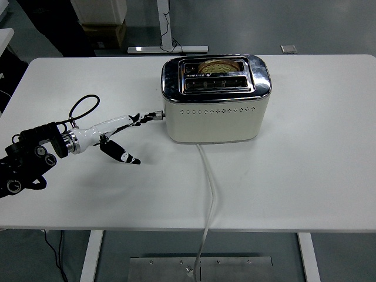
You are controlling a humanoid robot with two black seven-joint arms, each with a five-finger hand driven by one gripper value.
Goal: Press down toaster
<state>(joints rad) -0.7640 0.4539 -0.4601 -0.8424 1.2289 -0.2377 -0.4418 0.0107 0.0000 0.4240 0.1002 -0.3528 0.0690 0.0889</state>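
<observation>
A cream-coloured toaster (216, 100) with a chrome top stands on the white surface (305, 164), in the upper middle of the frame. Its two slots face up; a slice of bread (220, 64) sits low in the far slot, its browned top edge and part of its pale face showing, while the near slot looks dark. A row of small vent holes runs along the side facing the camera. A white power cord (210, 194) leaves the bottom of that side and runs down the frame, over the surface's near edge, toward the floor.

The left hand (117, 132) reaches in from the left edge of the frame, its black arm (26, 161) lying low at the middle left with a black cable loop (82, 107) rising above the wrist. The hand is white with black tips. Its long fingers (141, 117) are stretched out toward the right, and their tips meet the small lever (157, 116) that sticks out of the toaster's left end, high on that end. The thumb (123, 155) points down and to the right, apart from the other fingers, its tip just above the surface. The fingers are spread and wrap around nothing; they only touch the lever at their tips.

A metal table base (200, 261) shows on the grey floor below the near edge.
</observation>
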